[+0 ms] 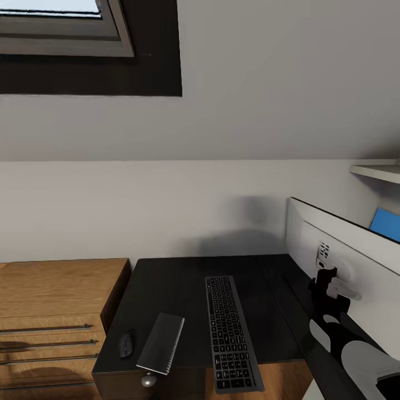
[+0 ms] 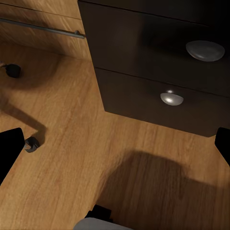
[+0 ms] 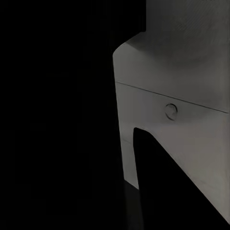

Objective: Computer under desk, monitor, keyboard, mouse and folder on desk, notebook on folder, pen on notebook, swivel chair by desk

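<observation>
On the black desk (image 1: 172, 289) a black keyboard (image 1: 230, 333) lies lengthwise in the middle. Left of it are a dark grey spiral notebook (image 1: 162, 343) and a black mouse (image 1: 126, 344) near the front left corner. The white monitor (image 1: 344, 239) stands at the desk's right side with its back toward me. My right gripper (image 1: 326, 284) is at the monitor's stand and looks shut on it; the right wrist view has the white stand (image 3: 182, 96) very close. My left gripper (image 2: 116, 146) hangs open above the wooden floor (image 2: 96, 158) in front of the desk's drawers (image 2: 158, 48).
A wooden dresser (image 1: 50, 311) stands against the desk's left side. Above the monitor are a white shelf (image 1: 378, 169) and a blue flat thing (image 1: 386, 222). A window (image 1: 55, 22) is in the sloped wall. A small caster (image 2: 31, 143) rests on the floor.
</observation>
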Controlling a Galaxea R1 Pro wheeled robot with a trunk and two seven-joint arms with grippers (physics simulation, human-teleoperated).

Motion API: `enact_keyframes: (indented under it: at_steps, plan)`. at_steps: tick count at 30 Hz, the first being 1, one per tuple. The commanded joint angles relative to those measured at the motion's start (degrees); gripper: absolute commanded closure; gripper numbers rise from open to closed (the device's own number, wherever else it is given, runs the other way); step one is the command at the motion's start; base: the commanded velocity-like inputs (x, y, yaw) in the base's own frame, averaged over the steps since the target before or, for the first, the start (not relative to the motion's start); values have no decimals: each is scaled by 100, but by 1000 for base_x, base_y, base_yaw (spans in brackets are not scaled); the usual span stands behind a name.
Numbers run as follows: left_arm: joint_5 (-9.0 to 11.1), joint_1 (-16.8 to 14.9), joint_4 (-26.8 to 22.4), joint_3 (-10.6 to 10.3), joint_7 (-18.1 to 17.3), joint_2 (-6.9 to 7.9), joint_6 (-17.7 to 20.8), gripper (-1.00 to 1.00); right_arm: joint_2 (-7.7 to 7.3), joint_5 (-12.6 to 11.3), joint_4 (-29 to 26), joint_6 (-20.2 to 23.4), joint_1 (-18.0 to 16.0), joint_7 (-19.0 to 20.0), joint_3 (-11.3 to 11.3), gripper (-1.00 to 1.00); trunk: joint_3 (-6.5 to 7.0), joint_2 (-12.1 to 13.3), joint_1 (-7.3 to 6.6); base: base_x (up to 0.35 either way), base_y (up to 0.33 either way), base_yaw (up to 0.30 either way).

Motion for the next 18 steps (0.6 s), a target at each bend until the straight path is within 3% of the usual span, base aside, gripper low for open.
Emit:
enact_keyframes:
  at_steps: [1,18]
  plan:
    - [41,-2,-9,-49,47,6,-17,-100,-2,-42,-3,-15,-3,-9,57,100,-7,-6,1,0,0,0]
    - [41,-2,-9,-50,53,6,-17,-100,-7,-36,6,-53,-3,-9,59,100,-7,-6,1,0,0,0]
